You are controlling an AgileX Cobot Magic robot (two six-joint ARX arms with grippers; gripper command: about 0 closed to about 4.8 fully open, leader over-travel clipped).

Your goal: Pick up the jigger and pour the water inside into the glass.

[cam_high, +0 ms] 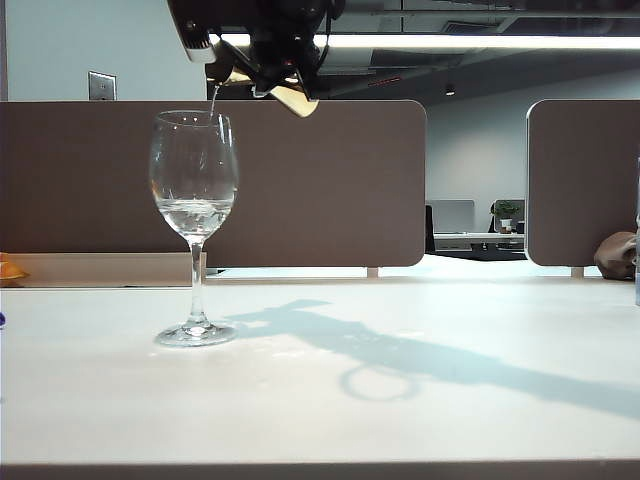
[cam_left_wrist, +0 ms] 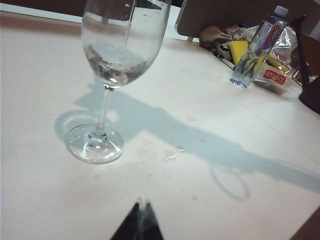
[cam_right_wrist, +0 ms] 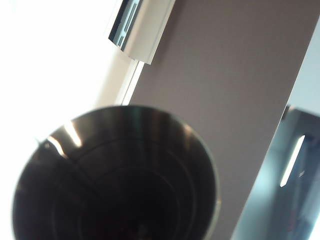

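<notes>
The glass point(cam_high: 193, 170) stands upright on the white table point(cam_high: 420, 410), left of centre, with clear water point(cam_high: 196, 213) pooled in its bowl. Above its rim my right gripper point(cam_high: 268, 72) is shut on the gold jigger point(cam_high: 296, 98), which is tipped over. A thin stream of water point(cam_high: 213, 100) falls from it into the glass. The lower left of the right wrist view is taken up by the jigger's point(cam_right_wrist: 115, 175) dark open cone, and the fingers are hidden there. In the left wrist view the glass point(cam_left_wrist: 120, 50) stands ahead of my left gripper point(cam_left_wrist: 141, 204), which is shut and empty above the table.
Brown partition panels point(cam_high: 310, 180) close off the back of the table. A water bottle point(cam_left_wrist: 257, 47), a snack bag point(cam_left_wrist: 275, 70) and other clutter lie at the far right side. Small water drops point(cam_left_wrist: 170, 155) lie on the table near the glass's foot.
</notes>
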